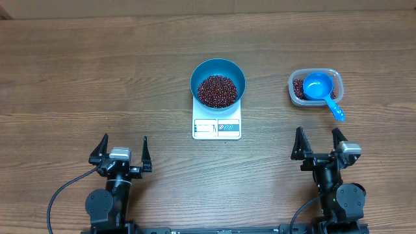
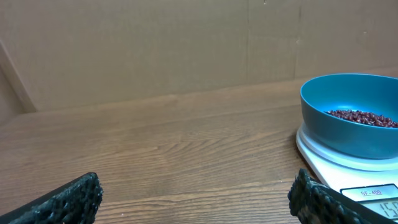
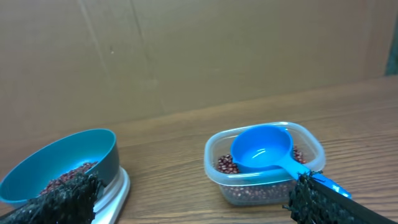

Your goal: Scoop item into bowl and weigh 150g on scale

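Beans in bowl on scale, centre frame; scoop resting in tub. Left gripper, right gripper wide, empty (you check display: unreadable).

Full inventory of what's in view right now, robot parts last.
table: one, brown wood, under everything
scale: one, white, middle of the table
bowl: one, blue, on the scale
tub: one, clear plastic, right of the scale
beans: two lots, dark red-brown, one in the bowl, one in the tub
scoop: one, blue, cup in the tub, handle out over its near rim
left fingers: one pair, black, open and empty, near side, left of the scale
right fingers: one pair, black, open and empty, near side, in front of the tub
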Motion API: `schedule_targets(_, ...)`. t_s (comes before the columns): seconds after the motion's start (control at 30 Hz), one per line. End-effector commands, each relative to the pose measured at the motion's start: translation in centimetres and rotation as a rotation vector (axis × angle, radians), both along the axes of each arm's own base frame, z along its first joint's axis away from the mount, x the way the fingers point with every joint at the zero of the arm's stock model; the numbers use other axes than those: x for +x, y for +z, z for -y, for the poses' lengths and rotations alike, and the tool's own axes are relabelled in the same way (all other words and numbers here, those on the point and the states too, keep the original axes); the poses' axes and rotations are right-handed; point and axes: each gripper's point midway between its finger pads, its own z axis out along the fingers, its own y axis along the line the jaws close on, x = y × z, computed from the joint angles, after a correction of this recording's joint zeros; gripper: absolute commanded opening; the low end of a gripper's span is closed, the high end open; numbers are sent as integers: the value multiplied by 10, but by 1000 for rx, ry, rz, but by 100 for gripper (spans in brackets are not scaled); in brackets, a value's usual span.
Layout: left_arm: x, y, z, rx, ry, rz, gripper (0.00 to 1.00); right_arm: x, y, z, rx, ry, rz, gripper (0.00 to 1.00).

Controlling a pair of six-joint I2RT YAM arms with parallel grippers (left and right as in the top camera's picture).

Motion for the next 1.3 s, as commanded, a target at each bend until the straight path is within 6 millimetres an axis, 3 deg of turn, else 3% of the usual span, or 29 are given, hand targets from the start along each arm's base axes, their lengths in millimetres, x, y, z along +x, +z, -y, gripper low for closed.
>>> schedule_targets(0.0,0,-1,0,15,-5,3,100,0,-3,5,-16,-15,-2,100)
schedule_targets(0.57,0,-1,0,14,-5,3,100,-1,-5,-9,-198,73,5,100)
schedule_targets(1.27,0,-1,0,14,-5,3,100,0,-5,10,-192,-4,-2,100)
